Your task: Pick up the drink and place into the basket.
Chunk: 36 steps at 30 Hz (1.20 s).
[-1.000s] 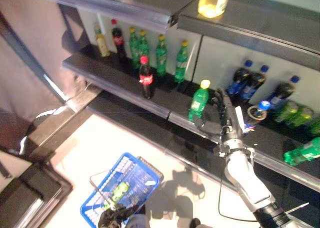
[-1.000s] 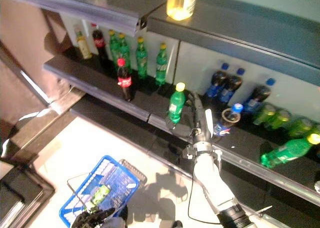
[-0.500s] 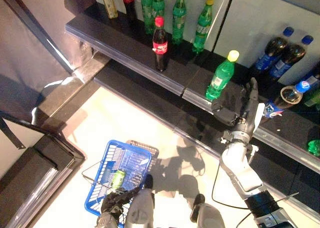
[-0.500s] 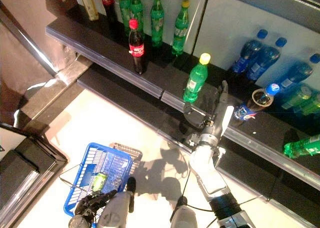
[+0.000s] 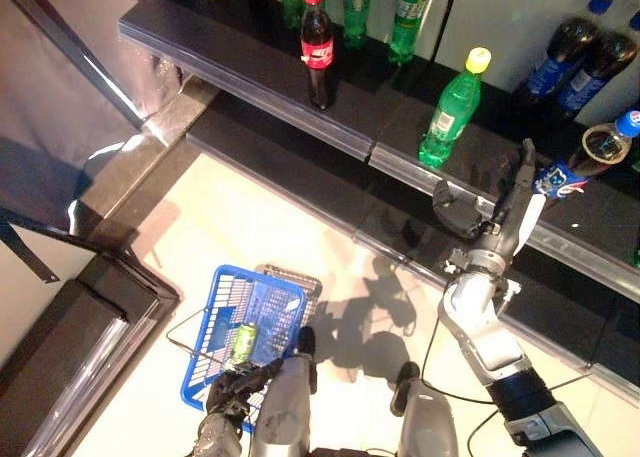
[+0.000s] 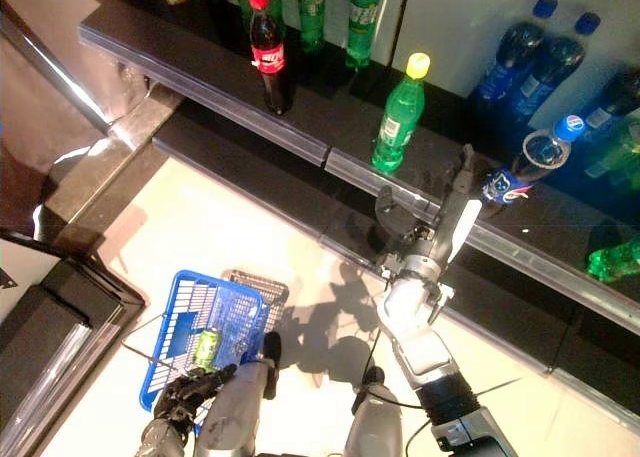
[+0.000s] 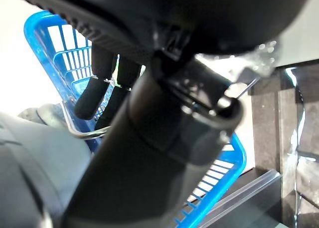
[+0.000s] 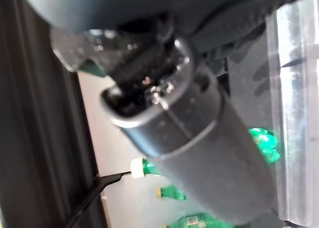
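Note:
A green drink bottle (image 5: 452,112) with a yellow cap stands upright on the dark lower shelf (image 5: 250,72). My right hand (image 5: 488,212) is open, fingers straight and pointing up toward the shelf. It hovers just below and to the right of the bottle's base, apart from it and holding nothing. Low down in front of me hangs a blue wire basket (image 5: 203,332) with a green can (image 5: 241,340) inside. My left hand (image 5: 233,389) is shut on the basket's wire handle; the left wrist view shows its fingers (image 7: 99,98) curled round the wire.
A red-capped cola bottle (image 5: 317,42) stands further left on the same shelf. Green bottles (image 5: 405,7) line the back, dark blue-capped bottles (image 5: 560,62) stand at the right, and one bottle (image 5: 590,147) lies well to the right of my right hand. A dark step (image 5: 80,357) rises at the left.
The camera has tilted down, so the whole picture has shifted. My right hand has dropped from beside the green bottle's body to below its base. The basket stays held.

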Available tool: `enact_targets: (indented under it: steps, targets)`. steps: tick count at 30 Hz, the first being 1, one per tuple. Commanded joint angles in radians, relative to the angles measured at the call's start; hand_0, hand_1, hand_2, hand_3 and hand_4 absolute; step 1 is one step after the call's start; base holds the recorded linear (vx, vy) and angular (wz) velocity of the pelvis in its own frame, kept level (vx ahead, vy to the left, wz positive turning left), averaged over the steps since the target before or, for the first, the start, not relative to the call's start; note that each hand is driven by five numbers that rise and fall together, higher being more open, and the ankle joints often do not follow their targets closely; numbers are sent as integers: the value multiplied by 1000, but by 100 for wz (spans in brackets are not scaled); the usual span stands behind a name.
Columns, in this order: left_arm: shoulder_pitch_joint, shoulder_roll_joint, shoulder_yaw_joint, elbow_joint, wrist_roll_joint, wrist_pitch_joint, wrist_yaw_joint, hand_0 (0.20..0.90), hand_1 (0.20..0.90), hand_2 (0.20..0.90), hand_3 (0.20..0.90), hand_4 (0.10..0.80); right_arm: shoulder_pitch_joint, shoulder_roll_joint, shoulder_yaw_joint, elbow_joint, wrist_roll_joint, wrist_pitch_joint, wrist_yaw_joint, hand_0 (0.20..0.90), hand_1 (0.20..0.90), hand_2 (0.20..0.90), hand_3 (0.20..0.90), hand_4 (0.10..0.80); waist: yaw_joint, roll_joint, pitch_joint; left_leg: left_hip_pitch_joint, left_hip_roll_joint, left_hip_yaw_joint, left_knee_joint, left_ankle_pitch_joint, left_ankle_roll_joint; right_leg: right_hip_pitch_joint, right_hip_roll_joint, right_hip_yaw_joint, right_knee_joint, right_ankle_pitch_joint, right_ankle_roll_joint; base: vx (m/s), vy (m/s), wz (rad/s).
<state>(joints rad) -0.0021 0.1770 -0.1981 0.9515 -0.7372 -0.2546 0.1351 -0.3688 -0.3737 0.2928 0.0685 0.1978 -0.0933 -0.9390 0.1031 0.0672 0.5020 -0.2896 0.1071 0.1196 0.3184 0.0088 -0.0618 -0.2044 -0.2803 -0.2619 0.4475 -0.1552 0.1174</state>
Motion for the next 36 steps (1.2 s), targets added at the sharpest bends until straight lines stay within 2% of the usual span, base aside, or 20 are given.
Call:
enact_targets:
  steps: [1,5,13,20,28,36]
  targets:
    - [73,-16,-95,-81,3,-68,-32,300,300,300,200,100,-166,-17,-49,-53,-91,-45,-52,900,900,900,900,800,10,4,0,4,52,-49,71,51,-40,0,-1,-29,-28,90,-56,-41,18,4]
    - [52,3,-103,-93,1,-62,-36,300,300,300,200,100,-268,-39,-65,-3,-72,-27,-90,900,900,900,900,800,30,10,18,-43,44,-53,85,39,-29,-48,-11,-32,-4,91,-52,-32,4,3]
    - [36,19,-119,-121,-5,-54,-35,300,300,300,200,100,-388,-70,-81,58,-52,-6,-119,900,900,900,900,800,51,17,18,-107,38,-63,87,34,-20,-108,-9,-30,-2,103,-47,0,-1,0]
    - [15,41,-128,-151,-20,-40,-37,300,300,300,200,100,-508,-122,-106,123,-39,7,-154,900,900,900,900,800,66,15,18,-161,26,-62,82,5,-2,-164,-8,-20,-12,119,-37,3,-1,0]
    - [-7,52,-133,-160,-37,-35,-31,300,300,300,200,100,-586,-157,-119,220,63,-24,-186,900,900,900,900,800,75,16,18,-190,15,-69,89,-6,6,-188,-7,-16,-15,119,-36,0,0,0]
    - [-19,52,-143,-167,-42,-23,-17,300,300,300,200,100,-649,-156,-120,296,165,-58,-135,900,900,900,900,800,87,19,18,-206,0,-76,87,-14,18,-211,-9,-17,-7,115,-42,0,0,0]
